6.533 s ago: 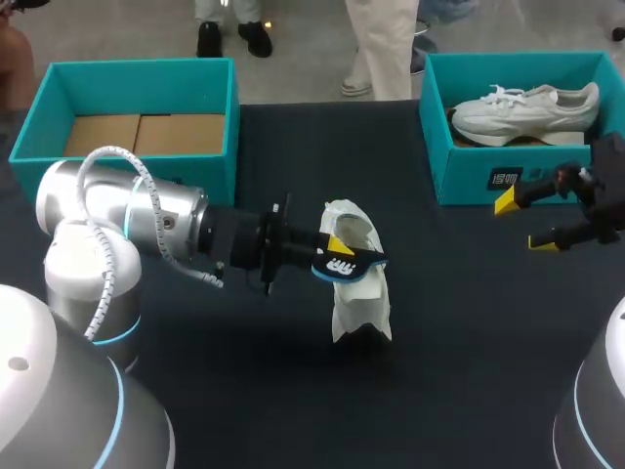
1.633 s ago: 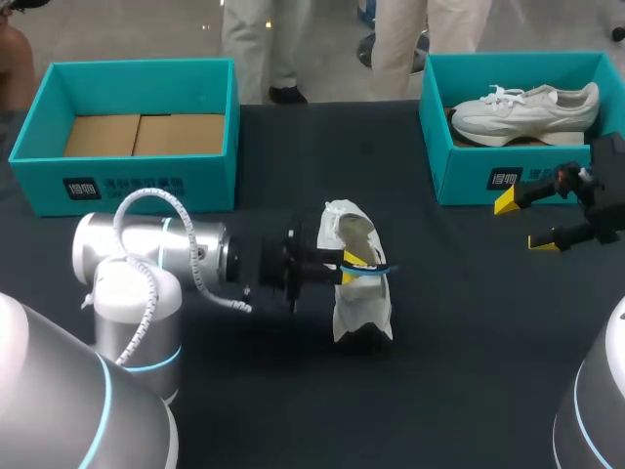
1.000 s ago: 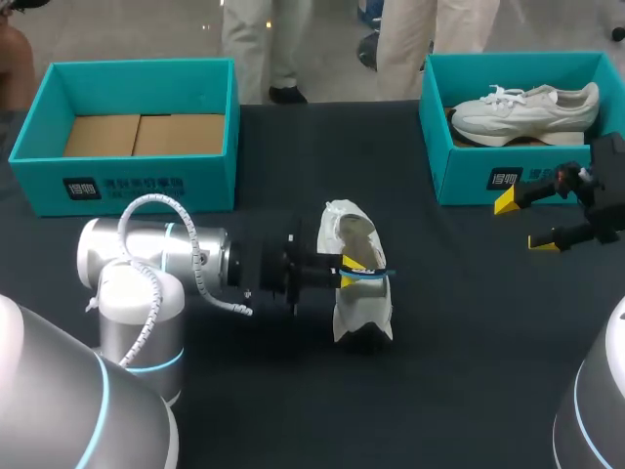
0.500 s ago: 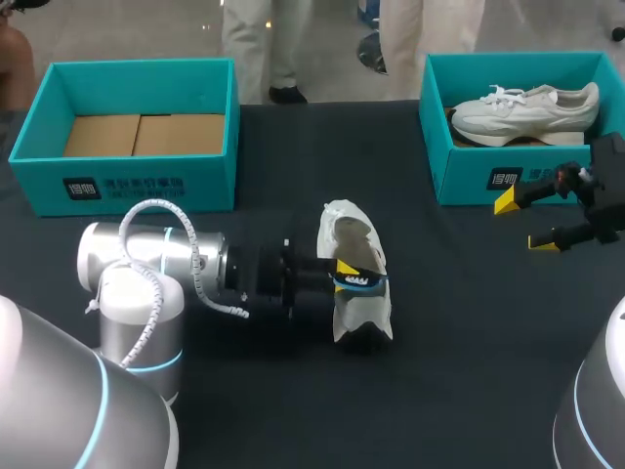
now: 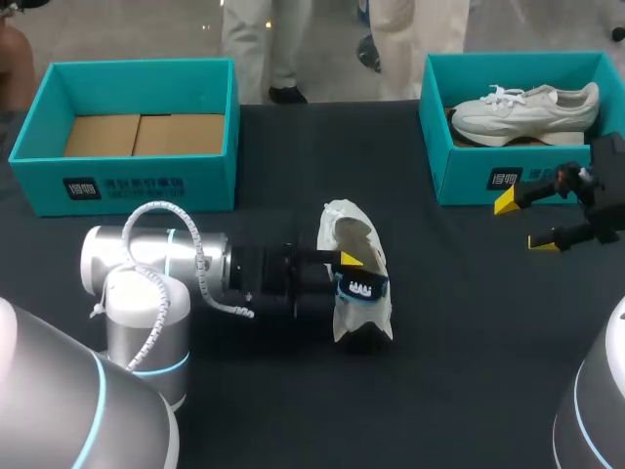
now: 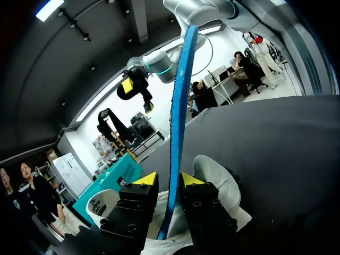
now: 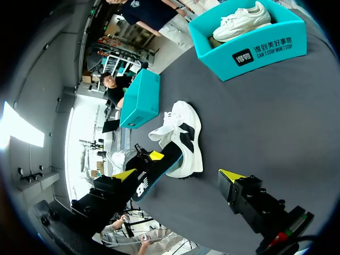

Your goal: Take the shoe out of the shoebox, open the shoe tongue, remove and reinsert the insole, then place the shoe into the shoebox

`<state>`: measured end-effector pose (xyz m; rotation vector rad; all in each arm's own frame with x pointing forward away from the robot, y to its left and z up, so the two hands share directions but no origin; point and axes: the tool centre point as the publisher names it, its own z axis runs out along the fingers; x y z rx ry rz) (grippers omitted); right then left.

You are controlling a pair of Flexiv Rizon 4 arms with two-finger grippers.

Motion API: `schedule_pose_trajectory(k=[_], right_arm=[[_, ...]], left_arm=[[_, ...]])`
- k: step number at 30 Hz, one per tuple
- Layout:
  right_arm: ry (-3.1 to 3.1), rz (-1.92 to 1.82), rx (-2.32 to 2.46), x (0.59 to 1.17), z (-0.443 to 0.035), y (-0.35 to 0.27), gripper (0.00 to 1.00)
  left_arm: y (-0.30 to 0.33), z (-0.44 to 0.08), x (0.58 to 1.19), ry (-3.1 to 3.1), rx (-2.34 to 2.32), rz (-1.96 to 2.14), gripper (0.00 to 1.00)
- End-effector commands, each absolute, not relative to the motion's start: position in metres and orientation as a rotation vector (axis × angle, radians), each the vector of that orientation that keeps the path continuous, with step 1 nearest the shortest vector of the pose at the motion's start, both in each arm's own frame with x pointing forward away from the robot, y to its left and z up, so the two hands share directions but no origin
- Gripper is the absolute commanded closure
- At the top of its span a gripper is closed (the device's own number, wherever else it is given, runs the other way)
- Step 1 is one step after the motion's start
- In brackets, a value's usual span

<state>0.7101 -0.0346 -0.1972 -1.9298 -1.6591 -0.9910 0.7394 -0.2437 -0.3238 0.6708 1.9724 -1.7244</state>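
At the middle of the surface point(image 5: 459, 322), you have the white shoe point(image 5: 352, 234) standing well apart from both boxes. The blue insole point(image 5: 361, 288) is clamped on edge between the left end effector's point(image 6: 169, 179) fingers, right against the shoe; its lower end seems to dip into the opening. Your right end effector point(image 5: 525, 223) hangs with fingers spread wide just beside the right shoebox point(image 5: 469, 176), which holds a second white shoe point(image 5: 527, 109). Cardboard lines the left shoebox point(image 5: 137, 186).
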Motion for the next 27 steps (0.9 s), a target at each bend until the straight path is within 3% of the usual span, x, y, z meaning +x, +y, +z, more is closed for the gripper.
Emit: schedule_pose_trajectory(k=[1,4,9,12,15,27], right_arm=[[-1.659,-0.988,-1.934,0.71,-0.197,-0.034,0.0],[-1.659,-0.988,-1.934,0.71,-0.197,-0.034,0.0],[-1.659,-0.988,-1.934,0.71,-0.197,-0.034,0.0],[-1.659,-0.988,-1.934,0.71,-0.197,-0.034,0.0],[-1.659,-0.988,-1.934,0.71,-0.197,-0.034,0.0],[-1.659,-0.988,-1.934,0.71,-0.197,-0.034,0.0]], left_arm=[[-0.238,-0.316,0.733,1.968,0.681,-1.718,0.62],[-0.236,-0.312,0.732,1.96,0.693,-1.706,0.66],[-0.232,-0.306,0.729,1.954,0.702,-1.699,0.86],[-0.229,-0.306,0.727,1.962,0.696,-1.695,0.88],[-0.229,-0.31,0.724,1.976,0.699,-1.691,1.0],[-0.242,-0.331,0.739,1.979,0.669,-1.636,1.0]])
